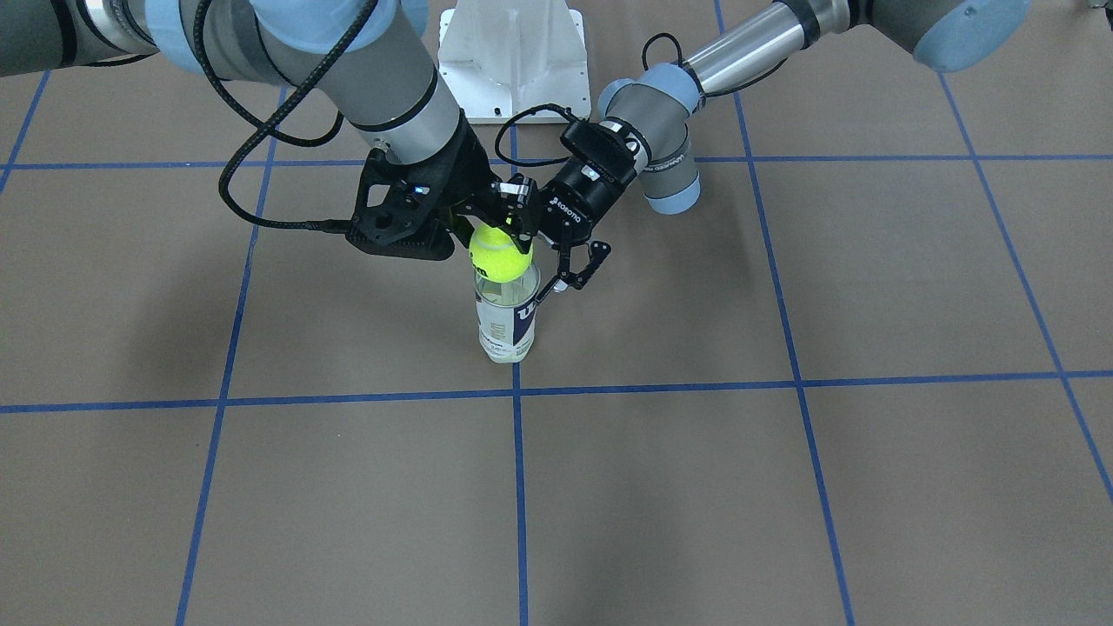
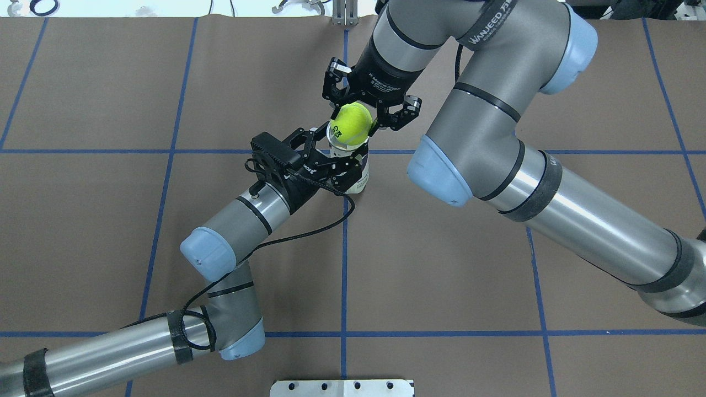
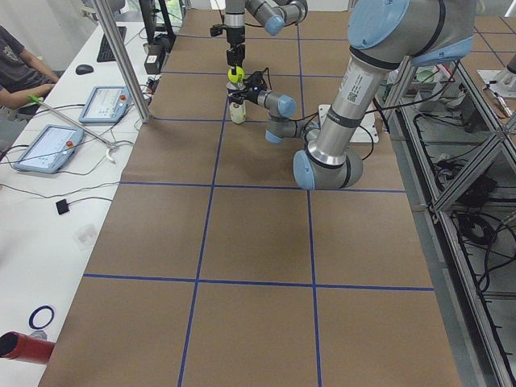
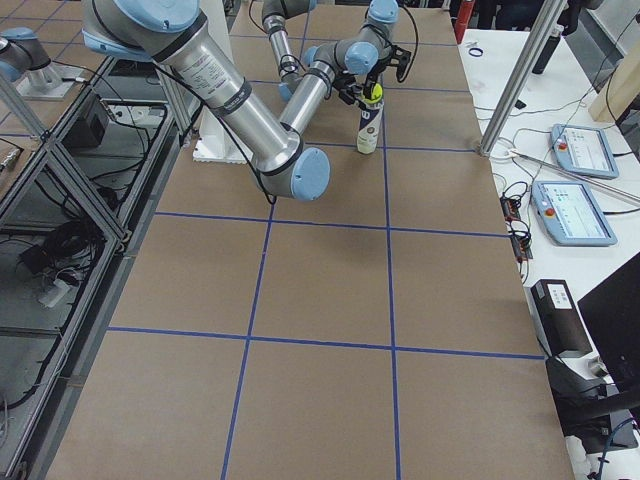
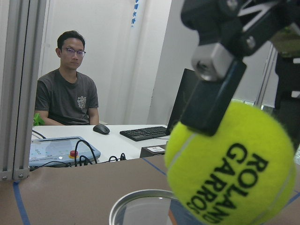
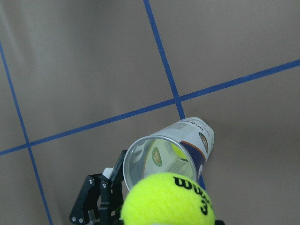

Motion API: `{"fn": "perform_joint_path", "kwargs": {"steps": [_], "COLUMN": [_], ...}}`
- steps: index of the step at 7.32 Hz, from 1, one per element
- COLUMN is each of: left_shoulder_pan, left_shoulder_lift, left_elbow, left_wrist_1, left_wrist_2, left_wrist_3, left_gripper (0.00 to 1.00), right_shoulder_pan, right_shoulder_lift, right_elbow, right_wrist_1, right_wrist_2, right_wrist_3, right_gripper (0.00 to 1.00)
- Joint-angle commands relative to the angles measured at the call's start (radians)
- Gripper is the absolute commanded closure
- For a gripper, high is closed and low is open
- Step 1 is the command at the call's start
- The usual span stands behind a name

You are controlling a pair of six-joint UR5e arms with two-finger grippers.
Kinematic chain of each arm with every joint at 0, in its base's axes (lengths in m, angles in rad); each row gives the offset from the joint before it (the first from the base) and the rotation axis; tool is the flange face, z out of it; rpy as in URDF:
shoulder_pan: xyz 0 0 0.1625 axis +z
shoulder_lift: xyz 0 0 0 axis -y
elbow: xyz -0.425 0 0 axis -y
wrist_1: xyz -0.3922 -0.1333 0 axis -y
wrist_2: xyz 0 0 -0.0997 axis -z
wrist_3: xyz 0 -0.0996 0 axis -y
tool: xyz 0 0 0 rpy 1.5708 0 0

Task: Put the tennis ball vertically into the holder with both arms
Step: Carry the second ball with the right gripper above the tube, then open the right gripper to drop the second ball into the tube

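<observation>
**Tennis ball (image 5: 232,164) above the open mouth of the holder (image 5: 140,202).**
The yellow ball, printed "ROLAND GARROS", is touched from above by a black finger pad (image 5: 211,101). Only the holder's silver rim shows, at the bottom edge. Behind, a man (image 5: 65,91) in glasses sits at a white desk with keyboard (image 5: 143,133) and mouse (image 5: 100,129).

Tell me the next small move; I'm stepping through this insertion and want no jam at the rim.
Probably lower the right hand slightly: its tennis ball hangs just above the open mouth of the holder, gripped upright by the left hand.
</observation>
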Motion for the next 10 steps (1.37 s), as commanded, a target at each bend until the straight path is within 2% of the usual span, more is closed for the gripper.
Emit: {"fn": "perform_joint_path", "kwargs": {"steps": [1,2,7,8,10], "left_shoulder_pan": [0.0,0.0,0.001,0.0,-0.002], "left_shoulder_lift": [0.0,0.0,0.0,-0.002,0.003], "left_elbow": [0.0,0.0,0.0,-0.002,-0.044], "left_wrist_1": [0.0,0.0,0.0,0.0,0.0], "left_wrist_2": [0.0,0.0,0.0,0.0,0.0], "left_wrist_3": [0.0,0.0,0.0,0.0,0.003], "left_gripper": [0.12,0.12,0.1,0.04,0.01], "right_shoulder_pan": [0.0,-0.003,0.001,0.009,0.026], "right_shoulder_lift": [0.002,0.004,-0.004,-0.021,-0.033], "right_elbow": [-0.018,-0.018,-0.013,-0.007,-0.004], "right_wrist_1": [0.002,0.002,0.019,0.023,0.023], "right_wrist_2": [-0.005,-0.019,-0.03,-0.025,-0.019], "right_wrist_3": [-0.005,-0.002,-0.01,-0.01,-0.01], "right_gripper": [0.93,0.01,0.0,0.0,0.0]}}
